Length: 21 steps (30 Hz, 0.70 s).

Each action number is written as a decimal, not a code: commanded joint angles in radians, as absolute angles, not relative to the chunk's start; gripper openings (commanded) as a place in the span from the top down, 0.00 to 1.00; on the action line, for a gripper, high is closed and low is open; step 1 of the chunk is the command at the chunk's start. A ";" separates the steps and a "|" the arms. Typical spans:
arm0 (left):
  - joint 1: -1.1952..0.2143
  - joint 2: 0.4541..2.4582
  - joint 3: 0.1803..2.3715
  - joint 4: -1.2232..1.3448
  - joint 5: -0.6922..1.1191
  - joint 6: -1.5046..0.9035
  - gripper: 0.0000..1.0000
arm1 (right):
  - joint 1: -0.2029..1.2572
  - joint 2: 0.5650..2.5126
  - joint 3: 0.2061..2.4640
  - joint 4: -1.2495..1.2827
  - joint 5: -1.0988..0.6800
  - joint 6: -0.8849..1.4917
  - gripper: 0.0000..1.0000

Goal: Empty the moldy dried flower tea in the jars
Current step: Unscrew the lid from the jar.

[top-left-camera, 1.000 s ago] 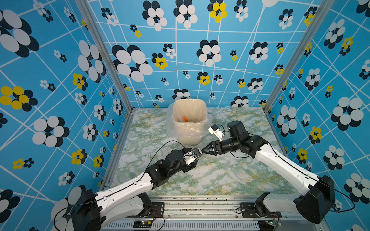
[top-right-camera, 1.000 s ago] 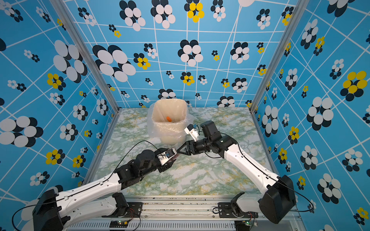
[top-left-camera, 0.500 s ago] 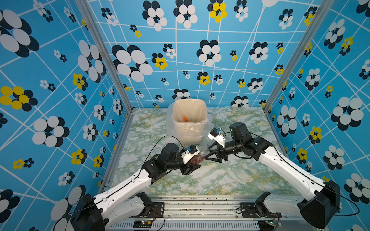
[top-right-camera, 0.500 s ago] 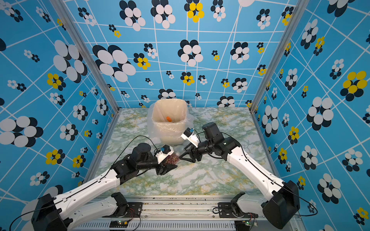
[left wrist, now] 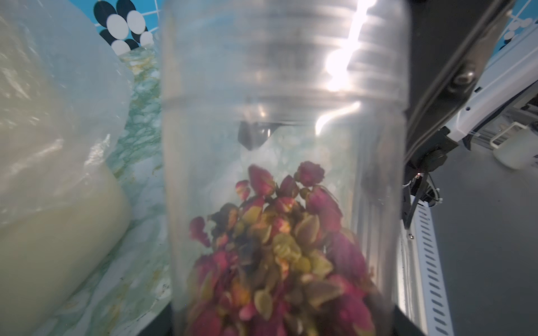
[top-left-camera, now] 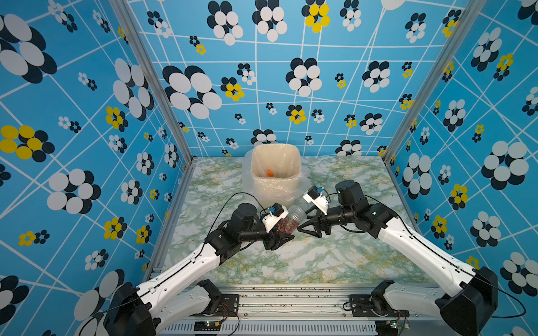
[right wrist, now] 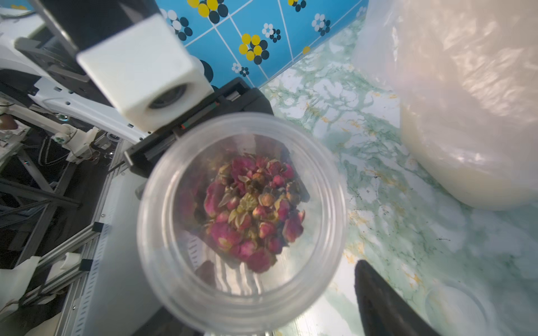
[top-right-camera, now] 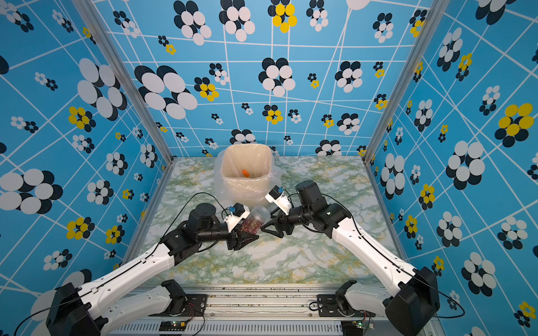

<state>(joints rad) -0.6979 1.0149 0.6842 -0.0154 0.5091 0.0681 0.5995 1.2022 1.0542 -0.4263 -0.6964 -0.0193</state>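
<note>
While tea [right wrist: 253,212] sits unpoured in jar [top-left-camera: 294,218], left gripper [top-left-camera: 286,229]: clamped round its lower body.
Jar: tilted, lidless mouth facing right gripper [top-left-camera: 302,223]; likely readied for tipping.
Right gripper: jaws wide, empty, just off the mouth.
Bin [top-left-camera: 299,163]: behind, near; probable dump target.
Table [top-left-camera: 320,261]: green marble print; walls [top-left-camera: 262,87] blue, flowered.

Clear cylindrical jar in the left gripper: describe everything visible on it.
The clear plastic cylindrical jar has a ribbed threaded neck and no lid. The left gripper clamps its lower body, holding it tilted over the marbled table, mouth toward the open right gripper. Pink and yellowish dried buds fill its lower part.
</note>
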 commanded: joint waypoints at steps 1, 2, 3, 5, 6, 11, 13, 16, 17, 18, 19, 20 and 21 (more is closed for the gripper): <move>-0.720 0.980 0.706 0.003 0.306 0.167 0.90 | 0.595 1.145 1.078 -0.347 -0.582 0.244 0.17; -0.727 0.974 0.705 0.003 0.260 0.189 0.90 | 0.594 1.146 1.094 -0.361 -0.557 0.301 0.16; -0.736 0.973 0.703 0.003 0.224 0.207 0.90 | 0.592 1.151 1.107 -0.378 -0.543 0.354 0.15; -0.756 0.973 0.703 0.000 0.158 0.242 0.90 | 0.585 1.181 1.147 -0.426 -0.553 0.455 0.13; -0.761 0.975 0.705 -0.001 0.138 0.255 0.90 | 0.582 1.196 1.160 -0.443 -0.564 0.495 0.12; -0.799 0.983 0.715 -0.025 0.073 0.300 0.90 | 0.579 1.275 1.233 -0.508 -0.616 0.600 0.11; -0.814 0.986 0.715 -0.026 0.052 0.314 0.90 | 0.581 1.290 1.242 -0.506 -0.623 0.615 0.11; -0.825 0.994 0.718 -0.028 0.039 0.319 0.90 | 0.580 1.306 1.249 -0.505 -0.640 0.619 0.12; -0.827 0.998 0.720 -0.030 0.038 0.321 0.89 | 0.581 1.313 1.249 -0.505 -0.645 0.619 0.12; -0.829 1.000 0.721 -0.031 0.037 0.322 0.89 | 0.581 1.319 1.249 -0.505 -0.648 0.621 0.13; -0.831 1.003 0.722 -0.032 0.036 0.323 0.89 | 0.581 1.324 1.249 -0.505 -0.653 0.623 0.14; -0.834 1.006 0.724 -0.036 0.034 0.326 0.89 | 0.583 1.331 1.249 -0.506 -0.660 0.624 0.15; -0.835 1.008 0.726 -0.037 0.030 0.328 0.89 | 0.583 1.335 1.246 -0.504 -0.665 0.624 0.16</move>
<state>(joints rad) -0.8234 0.9993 0.6846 -0.0502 0.0509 0.3031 0.5819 1.3182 1.2243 -0.4767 -0.6250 0.6010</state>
